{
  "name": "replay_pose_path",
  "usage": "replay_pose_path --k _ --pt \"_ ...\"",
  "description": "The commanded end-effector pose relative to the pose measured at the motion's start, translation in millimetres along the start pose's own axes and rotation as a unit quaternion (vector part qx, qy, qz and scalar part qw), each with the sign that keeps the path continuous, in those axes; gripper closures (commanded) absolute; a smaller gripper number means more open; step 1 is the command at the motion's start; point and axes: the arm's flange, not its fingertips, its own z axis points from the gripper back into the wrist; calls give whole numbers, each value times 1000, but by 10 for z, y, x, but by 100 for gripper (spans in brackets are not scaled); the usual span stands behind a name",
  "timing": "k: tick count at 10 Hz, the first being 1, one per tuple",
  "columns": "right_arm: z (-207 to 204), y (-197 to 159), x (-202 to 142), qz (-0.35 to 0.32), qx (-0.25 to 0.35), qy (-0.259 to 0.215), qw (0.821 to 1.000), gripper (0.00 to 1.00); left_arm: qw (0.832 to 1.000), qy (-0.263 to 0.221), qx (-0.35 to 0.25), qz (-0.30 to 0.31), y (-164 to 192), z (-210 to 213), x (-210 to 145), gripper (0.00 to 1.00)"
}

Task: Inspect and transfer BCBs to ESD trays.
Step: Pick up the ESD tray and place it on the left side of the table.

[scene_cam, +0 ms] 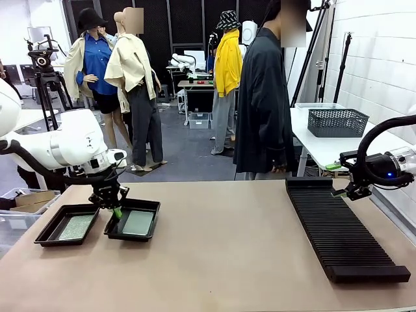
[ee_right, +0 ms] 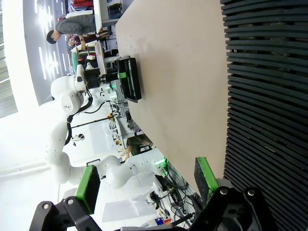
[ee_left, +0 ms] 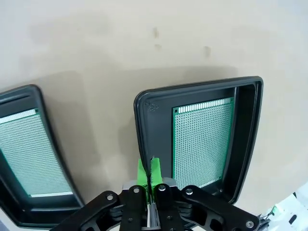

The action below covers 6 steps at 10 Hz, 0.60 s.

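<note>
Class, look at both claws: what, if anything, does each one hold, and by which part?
Nothing is held. The left claw is shut empty above the tray's rim; the right claw is open by the rack.

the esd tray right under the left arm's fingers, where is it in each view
Front view: the ESD tray lies lower left, right one of the pair.
Left wrist view: centre right, green board inside.
Right wrist view: small, upper left, on edge.
Shared landmark: the left gripper at its rim.

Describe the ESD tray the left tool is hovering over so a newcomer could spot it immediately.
On the tan table, look at the far-left corner, where two black ESD trays sit side by side, each holding a green BCB. It is the right-hand tray, nearer the table's middle, directly under the shut left tool.
</note>
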Motion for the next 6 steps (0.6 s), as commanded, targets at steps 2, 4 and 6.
replay_pose_path --k 2,4,6 --pt "-8 24 22 -4 -3 3 1000 0 1000 -9 17 3 230 -85 -78 100" --pt "-8 24 22 -4 -3 3 1000 0 1000 -13 20 11 362 -143 -116 100" --pt "-8 24 22 -4 -3 3 1000 0 1000 -15 21 17 453 -155 -133 100"
